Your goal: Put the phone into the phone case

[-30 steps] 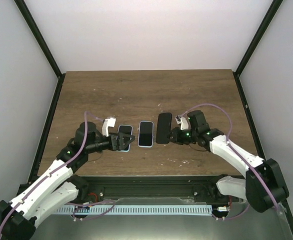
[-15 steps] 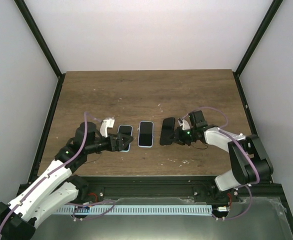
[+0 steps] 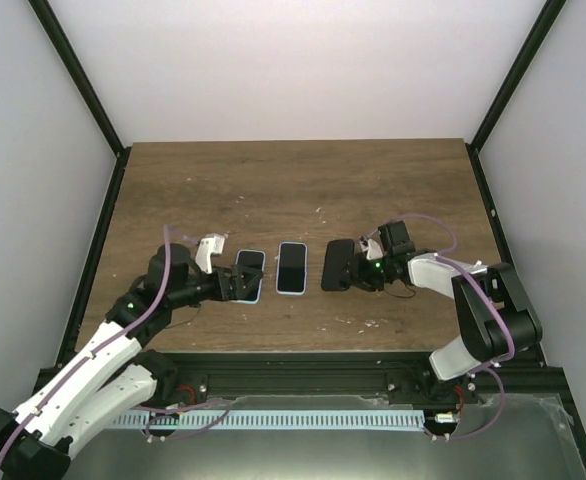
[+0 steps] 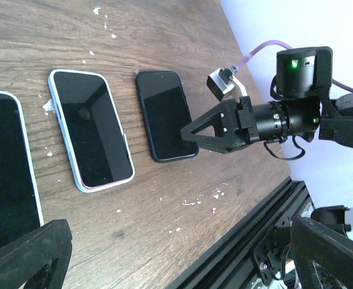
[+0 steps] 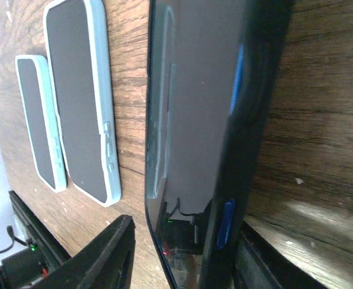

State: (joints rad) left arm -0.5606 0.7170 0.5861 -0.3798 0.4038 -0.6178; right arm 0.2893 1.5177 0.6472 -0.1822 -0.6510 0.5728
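On the tabletop (image 3: 273, 180) we see the black phone (image 3: 337, 263) lying flat, just right of the middle phone (image 4: 91, 137). Our right fingers (image 5: 107, 253) sit narrow at its side edge, maybe loose; we cannot tell. Our left fingers (image 4: 32, 256) spread wide over the left phone (image 4: 5, 174).

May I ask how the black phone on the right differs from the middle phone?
The black phone has dark edges; the middle phone has a pale blue rim. The right gripper sits at the black phone; the middle phone lies untouched. Both lie screen up.
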